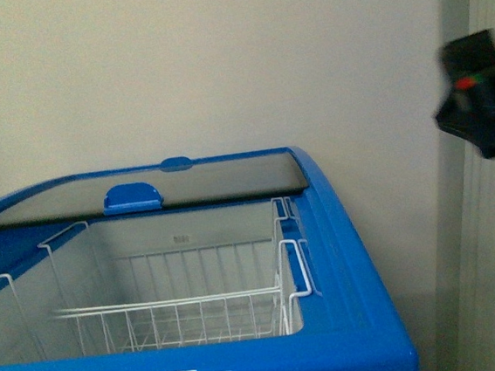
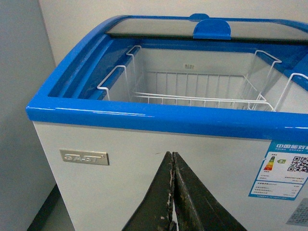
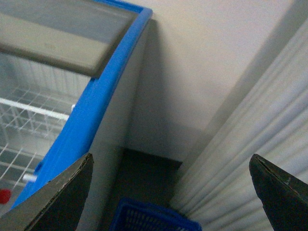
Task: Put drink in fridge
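1. Blue rim [image 1: 195, 366] of the fridge [image 2: 144, 168] fills the near edge of the front view; the chest stands against a pale wall [image 1: 218, 65], its top open.
2. Both glass lids [image 1: 212, 182] sit slid to the far side, and a blue handle [image 1: 132, 197] shows at their near edge.
3. Inside, a white wire basket [image 1: 181, 319] hangs from the rim, toward the fridge's right side in the front view; its bars look bare there.
4. Seen from the right wrist, a small red object [image 3: 4, 196] shows low inside the fridge; what it is cannot be told.
5. Left end effector [image 2: 173, 192]: its fingers are pressed together, pinching nothing, in front of the fridge's white front wall, between a metal nameplate [image 2: 84, 157] and an energy label [image 2: 284, 168].
6. Right end effector [image 3: 171, 185]: spread wide and empty, beyond the fridge's right side, above a blue crate [image 3: 149, 219] on the floor beside ribbed curtains [image 3: 250, 144].
7. Only a dark blurred part of the right arm [image 1: 482, 97] shows in the front view, high at the right.
8. No drink is visible in either end effector.
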Tool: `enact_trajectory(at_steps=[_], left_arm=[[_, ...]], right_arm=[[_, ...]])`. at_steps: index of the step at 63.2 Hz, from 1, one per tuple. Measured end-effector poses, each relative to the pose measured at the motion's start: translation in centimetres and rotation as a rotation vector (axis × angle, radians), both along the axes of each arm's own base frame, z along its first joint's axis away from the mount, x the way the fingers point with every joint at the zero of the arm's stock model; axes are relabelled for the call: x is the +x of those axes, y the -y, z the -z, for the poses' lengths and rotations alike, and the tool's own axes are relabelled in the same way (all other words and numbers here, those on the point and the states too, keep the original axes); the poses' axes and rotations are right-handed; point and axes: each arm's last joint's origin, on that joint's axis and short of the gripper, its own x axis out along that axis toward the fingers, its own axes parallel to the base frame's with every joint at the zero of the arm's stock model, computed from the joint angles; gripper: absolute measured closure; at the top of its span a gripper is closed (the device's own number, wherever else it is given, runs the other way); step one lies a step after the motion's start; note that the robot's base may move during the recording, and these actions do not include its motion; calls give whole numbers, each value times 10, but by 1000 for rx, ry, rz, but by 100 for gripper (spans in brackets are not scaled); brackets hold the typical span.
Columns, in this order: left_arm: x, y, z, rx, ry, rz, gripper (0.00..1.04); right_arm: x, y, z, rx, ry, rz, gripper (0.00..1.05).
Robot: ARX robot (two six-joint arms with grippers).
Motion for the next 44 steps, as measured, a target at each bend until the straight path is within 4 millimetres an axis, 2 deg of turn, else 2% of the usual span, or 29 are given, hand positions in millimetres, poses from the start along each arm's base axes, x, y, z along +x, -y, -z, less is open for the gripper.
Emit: enact_trajectory(at_steps=[8, 10, 13, 16, 20, 24, 33, 44], left_arm=[[0, 0, 0, 0, 0, 0, 102], [0, 0, 0, 0, 0, 0, 102], [0, 0, 0, 0, 0, 0, 102], [0, 0, 0, 1, 0, -1, 102], [0, 0, 0, 1, 0, 2, 102], [0, 0, 0, 1, 0, 0, 102], [0, 0, 0, 1, 0, 0, 102], [0, 0, 0, 1, 0, 0, 102]], right_arm=[[-69, 21, 19, 76, -21, 25, 10], [-100, 31, 31, 109, 49, 44, 18], [-130, 44, 57, 152, 128, 38, 30], [-146, 52, 71, 178, 204, 55, 40], [-149, 58, 85, 190, 215, 17, 56], [-147, 63, 102, 186, 189, 49, 70], [-148, 64, 116, 186, 202, 54, 102], [-148, 64, 128, 188, 200, 55, 102]])
